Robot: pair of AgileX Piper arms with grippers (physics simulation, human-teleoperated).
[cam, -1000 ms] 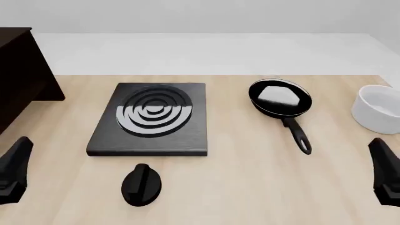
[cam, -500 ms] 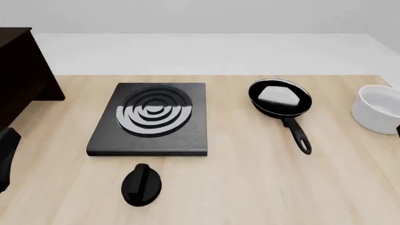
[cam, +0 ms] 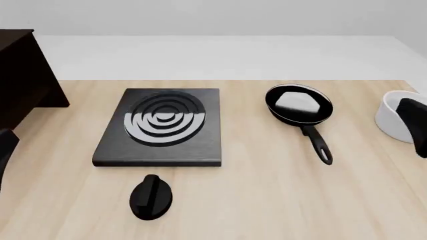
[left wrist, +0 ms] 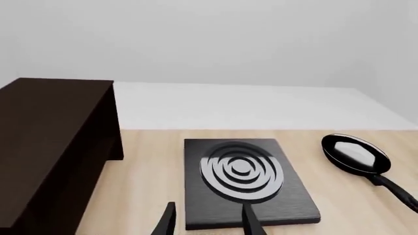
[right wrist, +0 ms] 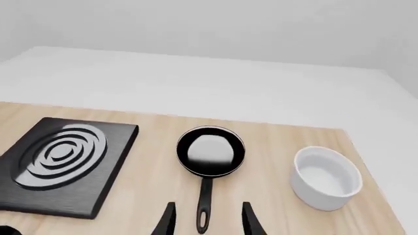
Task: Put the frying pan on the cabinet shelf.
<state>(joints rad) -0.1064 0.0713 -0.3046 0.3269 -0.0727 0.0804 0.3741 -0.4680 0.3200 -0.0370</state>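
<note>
Both grippers open, empty: right gripper (right wrist: pixel 205 220) lined up over frying pan (right wrist: pixel 210 152) handle for pickup; left gripper (left wrist: pixel 207 223) faces stove plate (left wrist: pixel 243 182), cabinet (left wrist: pixel 52 147) beside.

Frying pan (cam: pixel 298 104) between stove plate (cam: pixel 160 127) and bowl (cam: pixel 395 116), cabinet (cam: pixel 20 80) far left

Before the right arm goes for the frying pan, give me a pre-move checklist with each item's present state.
1. Frying pan flat on the table, untouched: ok.
2. Right gripper open, the handle's loop end in line between its fingers: ok.
3. White bowl apart from the pan: ok.
4. Left gripper open, holding nothing: ok.
5. Pan clear of the stove plate: ok.
6. Cabinet shelf free to take the pan: cannot tell, only its top and side show.
</note>
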